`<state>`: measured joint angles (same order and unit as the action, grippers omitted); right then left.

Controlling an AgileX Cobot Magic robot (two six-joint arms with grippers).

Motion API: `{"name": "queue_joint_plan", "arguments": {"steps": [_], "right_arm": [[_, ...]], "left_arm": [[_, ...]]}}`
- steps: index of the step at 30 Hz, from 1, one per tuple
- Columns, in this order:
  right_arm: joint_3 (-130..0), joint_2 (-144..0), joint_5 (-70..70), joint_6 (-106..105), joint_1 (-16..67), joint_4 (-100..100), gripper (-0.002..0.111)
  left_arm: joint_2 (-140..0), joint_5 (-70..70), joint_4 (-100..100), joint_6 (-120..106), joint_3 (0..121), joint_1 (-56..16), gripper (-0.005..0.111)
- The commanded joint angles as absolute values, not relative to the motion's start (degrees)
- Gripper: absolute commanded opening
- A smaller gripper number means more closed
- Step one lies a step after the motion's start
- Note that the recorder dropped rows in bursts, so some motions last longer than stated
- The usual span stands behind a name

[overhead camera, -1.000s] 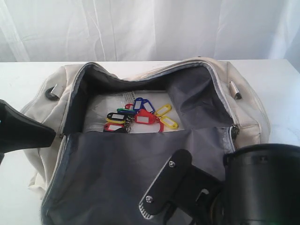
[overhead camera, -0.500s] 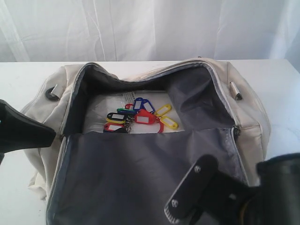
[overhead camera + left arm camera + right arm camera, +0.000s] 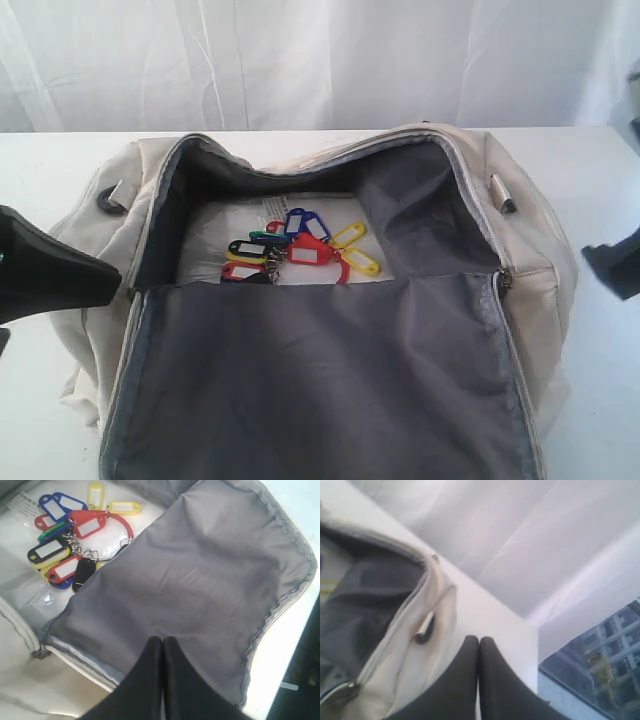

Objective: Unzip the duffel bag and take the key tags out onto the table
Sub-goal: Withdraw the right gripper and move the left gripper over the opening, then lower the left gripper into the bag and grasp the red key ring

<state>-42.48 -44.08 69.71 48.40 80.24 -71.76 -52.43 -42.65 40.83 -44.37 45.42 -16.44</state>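
The cream duffel bag [image 3: 530, 220] lies unzipped on the white table [image 3: 50, 165], its grey-lined flap [image 3: 320, 370] folded toward the front. Inside, on a white sheet, rests the bunch of key tags [image 3: 300, 248] in red, yellow, blue, green and black; the left wrist view shows the key tags [image 3: 75, 535] too. My left gripper [image 3: 162, 639] is nearly shut, pinching the bag's left zip edge. My right gripper [image 3: 479, 639] is shut and empty, off the bag's right end over the table, beside a dark metal pull [image 3: 424, 630].
A white curtain [image 3: 320, 60] hangs behind the table. Part of the left arm [image 3: 50, 270] shows at the left edge of the exterior view, part of the right arm [image 3: 618, 265] at the right edge. A window [image 3: 600, 665] lies beyond the table's corner.
The right arm has pulled away from the front of the flap, out to the right edge of the exterior view. The flap now lies uncovered. The left arm and the key tags have not moved.
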Motion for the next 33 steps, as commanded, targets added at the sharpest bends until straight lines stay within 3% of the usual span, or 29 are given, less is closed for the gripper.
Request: {"name": "queue_joint_plan", "arguments": {"steps": [1,6,11,23,28,33], "right_arm": [[-35.04,-37.76,69.96,57.37,79.91,-82.30,0.000],[-30.10,-29.93,69.96,55.95,79.91,-80.33,0.000],[-30.10,-18.30,60.36,46.90,79.91,-71.02,0.000],[-24.51,0.00,55.58,46.09,84.57,-74.21,0.000],[-23.28,0.00,55.31,46.72,85.53,-75.82,0.000],[-23.28,0.00,61.06,50.18,85.79,-77.06,0.000]], "left_arm": [[-52.01,-41.02,42.23,-46.54,44.30,-16.71,0.000],[-52.01,-31.87,42.11,-47.55,39.42,-16.71,0.000],[-53.74,-28.86,41.86,-42.16,39.35,-16.71,0.000],[-76.97,-45.78,41.72,-37.63,68.18,-17.40,0.000],[-88.11,-44.75,35.11,-33.07,76.84,-24.11,0.000],[-99.85,-46.31,14.38,-17.27,86.97,-30.71,0.000]]}}
